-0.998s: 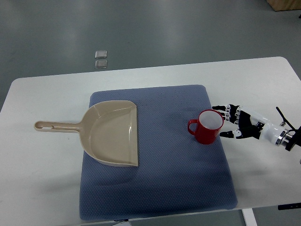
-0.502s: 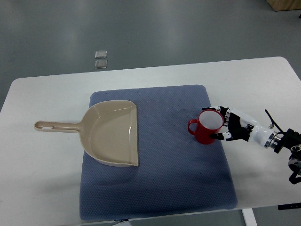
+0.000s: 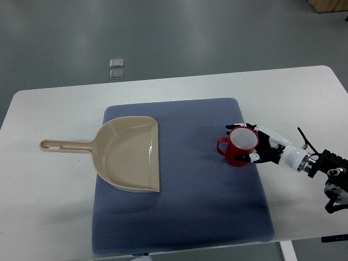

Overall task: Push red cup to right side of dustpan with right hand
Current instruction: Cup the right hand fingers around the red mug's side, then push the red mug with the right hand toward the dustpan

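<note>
A white desk (image 3: 49,217) on a grey floor (image 3: 179,38) carries a blue mat (image 3: 185,212). The dustpan (image 3: 128,157) lies left of centre. Right of centre, the cup (image 3: 238,147) stands upright, the right hand (image 3: 260,145) with fingers (image 3: 235,126) curled around it.

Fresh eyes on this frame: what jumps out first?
The red cup stands upright on the right part of the blue mat, with the right hand cupped against its right side, fingers curling around it. Left of it, across a stretch of bare mat, lies the beige dustpan, open edge toward the cup and handle reaching left onto the white table.
</note>
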You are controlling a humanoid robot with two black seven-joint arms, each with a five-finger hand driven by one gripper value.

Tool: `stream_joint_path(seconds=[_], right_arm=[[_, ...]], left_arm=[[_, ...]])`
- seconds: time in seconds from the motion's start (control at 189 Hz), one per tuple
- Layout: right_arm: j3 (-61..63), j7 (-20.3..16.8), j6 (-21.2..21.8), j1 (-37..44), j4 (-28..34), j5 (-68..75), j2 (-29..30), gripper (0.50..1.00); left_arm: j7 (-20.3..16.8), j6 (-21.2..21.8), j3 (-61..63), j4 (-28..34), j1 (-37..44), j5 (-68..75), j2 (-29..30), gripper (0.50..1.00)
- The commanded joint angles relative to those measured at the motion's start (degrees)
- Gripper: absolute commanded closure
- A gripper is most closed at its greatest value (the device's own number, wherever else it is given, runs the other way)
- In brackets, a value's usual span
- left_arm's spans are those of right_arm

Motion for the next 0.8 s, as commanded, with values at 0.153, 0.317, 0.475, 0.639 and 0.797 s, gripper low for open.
stream_joint_path(seconds=[0.153,0.317,0.475,0.639,0.797], right_arm=[[-1.0,0.0,0.0,0.3,0.4,0.0,2.3,0.564],[-3.0,0.0,0.0,0.6,0.4,-0.1,3.9,0.564],[-3.3,0.0,0.0,1.0,0.4,-0.1,4.9,0.566],[-4.2,0.0,0.0,1.5,0.4,-0.1,6.8,0.566],[-4.2,0.0,0.0,1.8,0.4,-0.1,8.5,0.568]], left_arm=[[0.0,0.0,0.0,0.0,0.0,0.0,0.0,0.500],[0.0,0.1,0.0,0.1,0.0,0.0,0.0,0.500],[0.0,0.0,0.0,0.1,0.0,0.0,0.0,0.500],[0.0,0.0,0.0,0.0,0.0,0.0,0.0,0.500],[0.0,0.0,0.0,-0.1,0.0,0.0,0.0,0.500]])
